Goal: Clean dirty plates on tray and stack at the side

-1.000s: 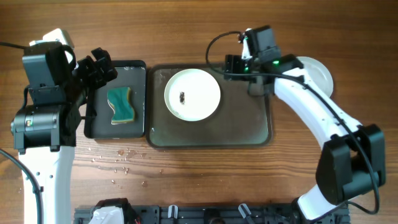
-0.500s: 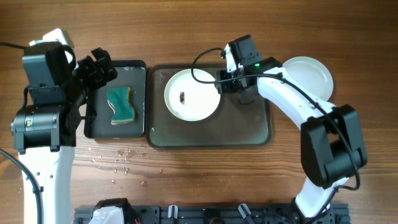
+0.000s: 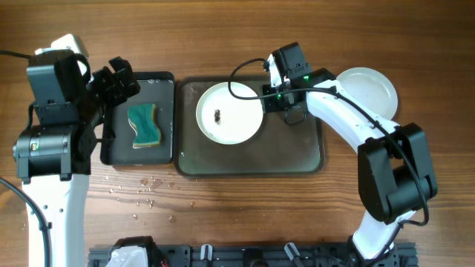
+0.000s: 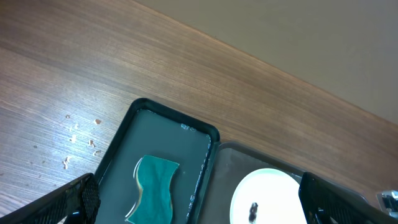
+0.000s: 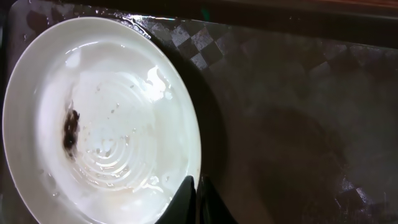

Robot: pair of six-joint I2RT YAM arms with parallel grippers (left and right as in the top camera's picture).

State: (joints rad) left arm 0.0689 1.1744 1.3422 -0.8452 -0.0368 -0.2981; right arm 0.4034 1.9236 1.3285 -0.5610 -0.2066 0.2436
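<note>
One white plate [image 3: 230, 113] with a dark smear near its centre lies on the left half of the dark grey-green tray [image 3: 297, 152]. My right gripper [image 3: 269, 102] is at the plate's right rim. In the right wrist view the wet plate [image 5: 99, 118] fills the left side, and the right gripper [image 5: 195, 186] is shut on the plate's rim, one finger over the plate and one outside it. My left gripper [image 3: 119, 78] hovers open above the black tray, empty. In its own view the left gripper [image 4: 202, 202] has its fingers far apart.
A green sponge [image 3: 145, 124] lies in the narrow black tray [image 3: 165, 81] left of the main tray. A stack of white plates [image 3: 369, 89] sits on the wood to the right of the tray. Water drops [image 3: 141, 189] dot the table below the black tray.
My right arm came down to the plate's right rim, and its jaws closed on the rim. The left arm stayed still.
</note>
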